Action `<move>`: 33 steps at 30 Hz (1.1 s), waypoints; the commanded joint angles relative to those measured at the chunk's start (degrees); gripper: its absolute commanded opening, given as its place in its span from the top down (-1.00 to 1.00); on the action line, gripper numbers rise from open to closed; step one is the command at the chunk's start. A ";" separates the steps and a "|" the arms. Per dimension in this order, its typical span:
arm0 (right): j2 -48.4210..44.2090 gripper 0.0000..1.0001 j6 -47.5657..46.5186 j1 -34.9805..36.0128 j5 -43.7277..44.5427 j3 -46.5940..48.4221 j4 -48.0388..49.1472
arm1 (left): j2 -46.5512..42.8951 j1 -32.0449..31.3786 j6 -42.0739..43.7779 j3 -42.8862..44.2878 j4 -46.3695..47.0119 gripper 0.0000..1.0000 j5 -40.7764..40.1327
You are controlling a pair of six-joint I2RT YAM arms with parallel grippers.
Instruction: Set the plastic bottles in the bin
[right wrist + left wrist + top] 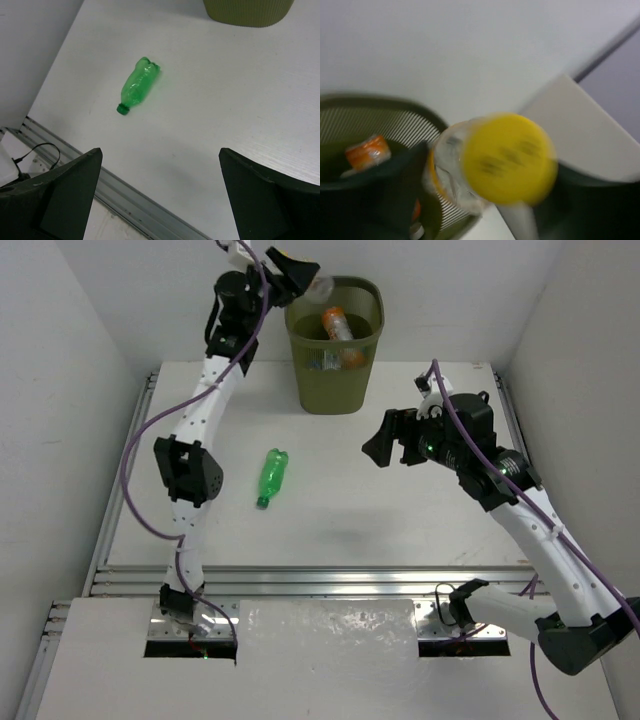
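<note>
Green plastic bottle, nearest, is laid on its side well in front of the bin and slightly left. In front of the bin to the right, the right gripper is spread wide and empty. Inside the bin an orange bottle is seen. Over the bin's left rim, a clear yellow-capped bottle is being released by the left gripper. The lying bottle is judged light, thin-walled and slippery; it is best taken gently across mid-body.
</note>
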 commanded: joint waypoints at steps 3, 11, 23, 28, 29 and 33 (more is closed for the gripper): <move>-1.18 -0.98 1.49 0.02 -3.25 5.17 -1.67 | 1.98 0.31 -0.37 2.96 6.11 -0.99 -6.27; 2.86 -0.98 2.10 0.02 -6.07 4.73 -1.50 | -13.03 2.16 13.24 -1.16 -9.94 -0.99 -14.08; 4.28 -0.98 1.58 -0.07 -0.80 1.84 -2.46 | -39.86 1.37 18.27 -51.77 -43.56 -0.99 -19.13; 3.49 -0.98 3.16 -0.07 -2.99 -1.50 -0.63 | -37.94 0.76 18.09 -62.08 -41.52 -0.97 -11.92; 3.31 -0.98 3.33 -0.07 -3.43 -2.99 -0.36 | -37.06 0.49 18.53 -62.43 -41.88 -0.94 -11.73; 2.52 -0.98 3.25 -0.07 -3.43 -5.37 0.52 | -33.02 -2.23 20.12 -65.95 -40.65 -0.93 -12.52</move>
